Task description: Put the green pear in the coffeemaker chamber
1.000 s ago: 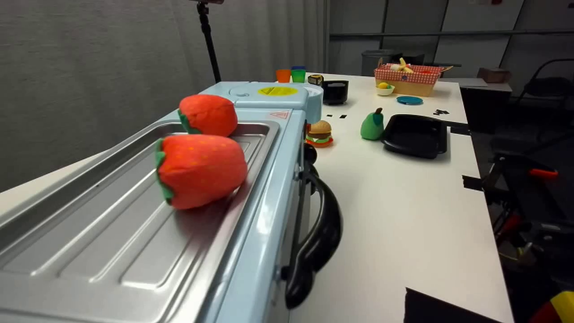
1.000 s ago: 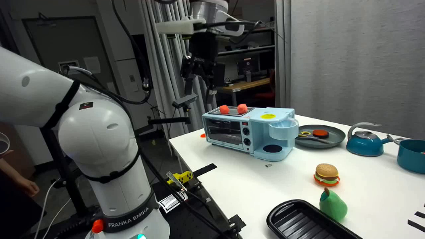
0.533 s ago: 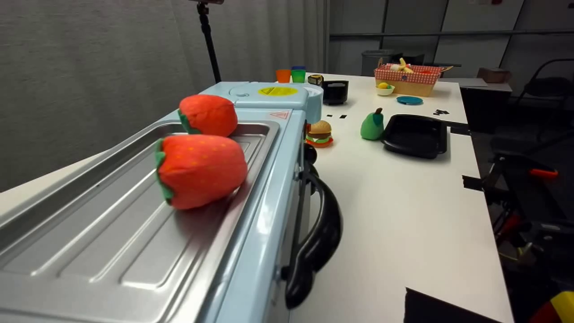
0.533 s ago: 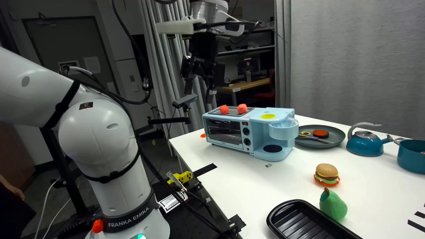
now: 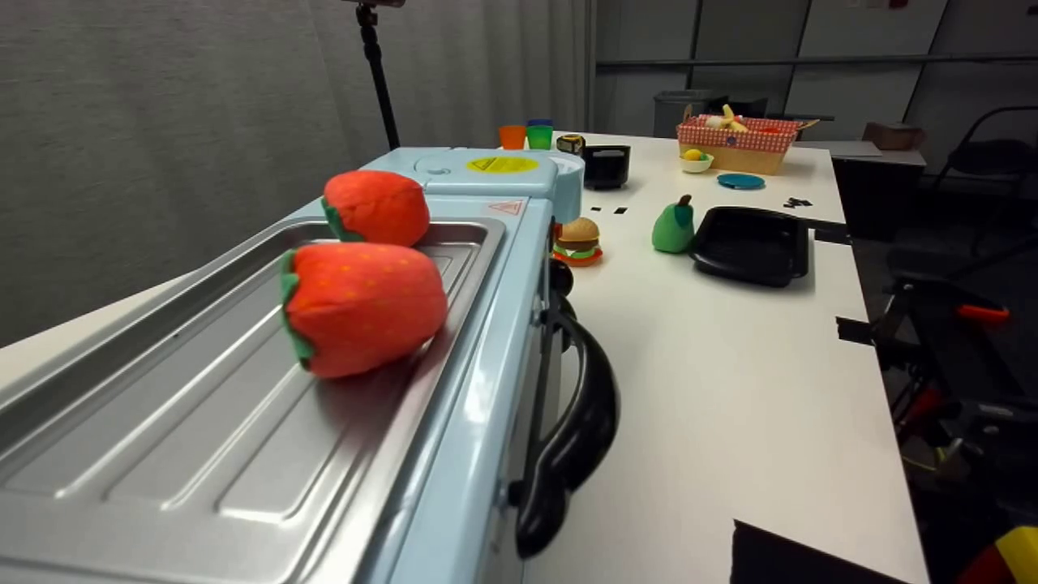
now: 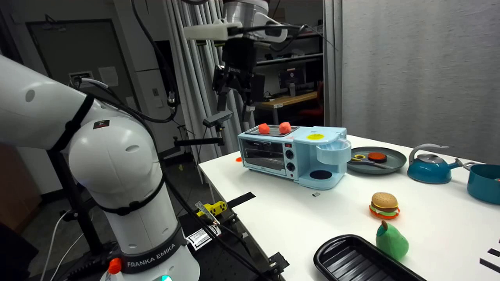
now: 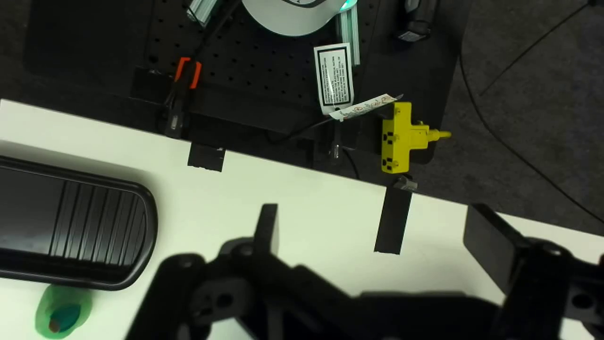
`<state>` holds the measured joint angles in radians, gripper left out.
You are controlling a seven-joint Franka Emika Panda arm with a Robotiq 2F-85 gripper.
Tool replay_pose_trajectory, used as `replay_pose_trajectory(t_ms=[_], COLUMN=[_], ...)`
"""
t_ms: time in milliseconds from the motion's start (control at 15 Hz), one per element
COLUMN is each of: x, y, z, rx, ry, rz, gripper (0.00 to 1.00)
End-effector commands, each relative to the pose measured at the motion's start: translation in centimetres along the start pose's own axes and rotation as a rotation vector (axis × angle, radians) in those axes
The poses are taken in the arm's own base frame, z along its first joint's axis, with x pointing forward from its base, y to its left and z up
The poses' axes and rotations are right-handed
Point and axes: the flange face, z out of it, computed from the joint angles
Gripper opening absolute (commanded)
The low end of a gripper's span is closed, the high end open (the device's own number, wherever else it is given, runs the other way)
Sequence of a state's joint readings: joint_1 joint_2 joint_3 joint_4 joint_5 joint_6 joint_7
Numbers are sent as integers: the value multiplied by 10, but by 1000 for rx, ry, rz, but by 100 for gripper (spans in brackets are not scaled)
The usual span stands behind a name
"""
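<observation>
The green pear [image 5: 673,229] stands on the white table, close against the black tray; it also shows in an exterior view [image 6: 392,242] and at the lower left of the wrist view [image 7: 64,311]. The coffeemaker chamber [image 6: 334,153] is the pale light-blue rounded part at the end of the light-blue appliance; it shows partly in an exterior view [image 5: 568,186]. Its inside is hard to see. My gripper [image 6: 235,107] is open and empty, high above the table and far from the pear. In the wrist view the fingers [image 7: 377,231] are wide apart with nothing between.
Two red plush strawberries [image 5: 365,308] lie on the grey metal tray [image 5: 243,454] atop the appliance. A toy hamburger [image 6: 384,205] stands near the pear, beside the black tray [image 6: 324,251]. A pan [image 6: 398,158], a kettle [image 6: 431,168] and a pot [image 6: 484,181] stand behind.
The arm, the gripper and the table's objects have not visibly moved. A person's hand at the left edge of an exterior view has gone out of sight.
</observation>
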<state>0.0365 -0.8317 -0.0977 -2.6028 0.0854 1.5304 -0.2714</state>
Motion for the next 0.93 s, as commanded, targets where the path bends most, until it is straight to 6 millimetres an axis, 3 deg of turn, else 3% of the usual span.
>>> replay_pose_trajectory(t_ms=[0, 467, 867], x=[0, 0, 18], y=[0, 0, 29], z=[0, 0, -2], rx=[0, 0, -93], ry=[0, 0, 54], rz=[0, 0, 77], gripper=[100, 100, 100])
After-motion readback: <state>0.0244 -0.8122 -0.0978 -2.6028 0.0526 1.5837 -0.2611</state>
